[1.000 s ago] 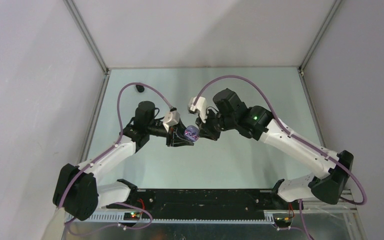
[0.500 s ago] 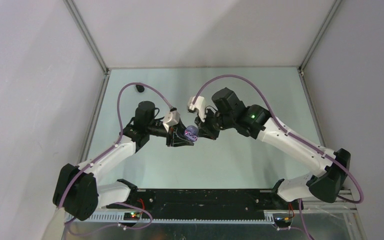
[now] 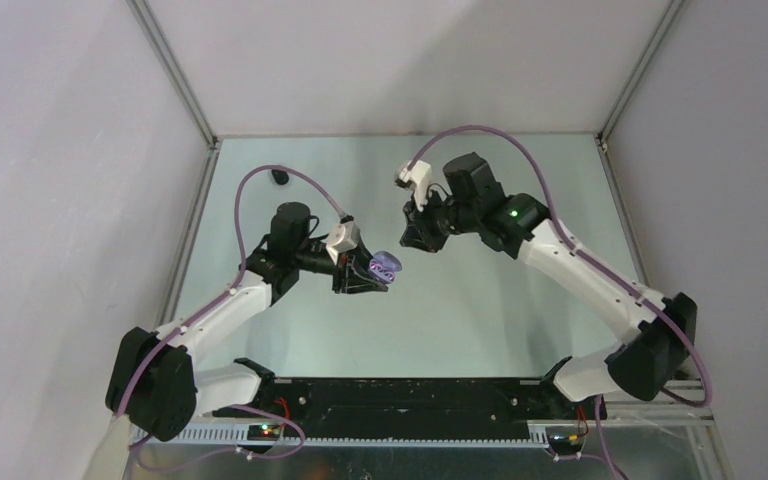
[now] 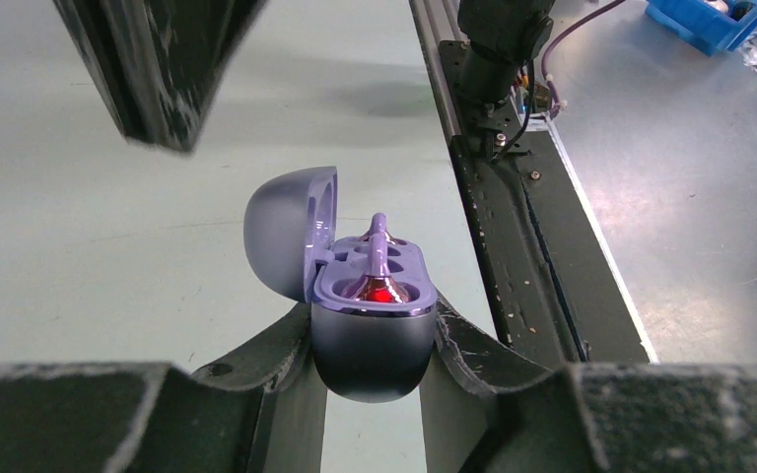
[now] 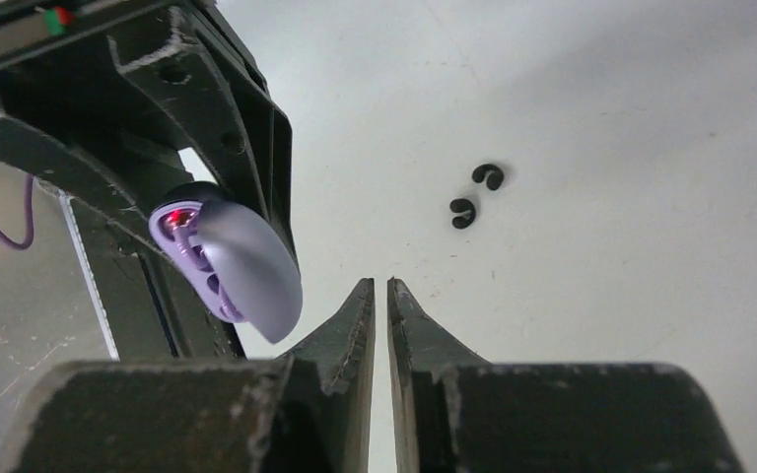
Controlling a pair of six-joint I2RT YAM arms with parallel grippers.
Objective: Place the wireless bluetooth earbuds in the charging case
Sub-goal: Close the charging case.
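Overhead, shows the left gripper (image 3: 372,275) clenched on the open charging case (image 3: 386,265) over the middle of the tabletop (image 3: 480,310), right gripper (image 3: 412,243) just apart. From the left wrist, finds two purple earbuds sitting inside it. From the right wrist, catches pinched, empty fingers (image 5: 350,325) and two black earbuds (image 5: 490,176) loose on the tabletop, uninserted.

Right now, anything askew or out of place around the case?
Yes. In the open lilac charging case held by the left gripper, two pale purple earbuds sit. Two small black curled pieces, possibly the black earbuds, lie loose on the pale table beyond the shut, empty right gripper.
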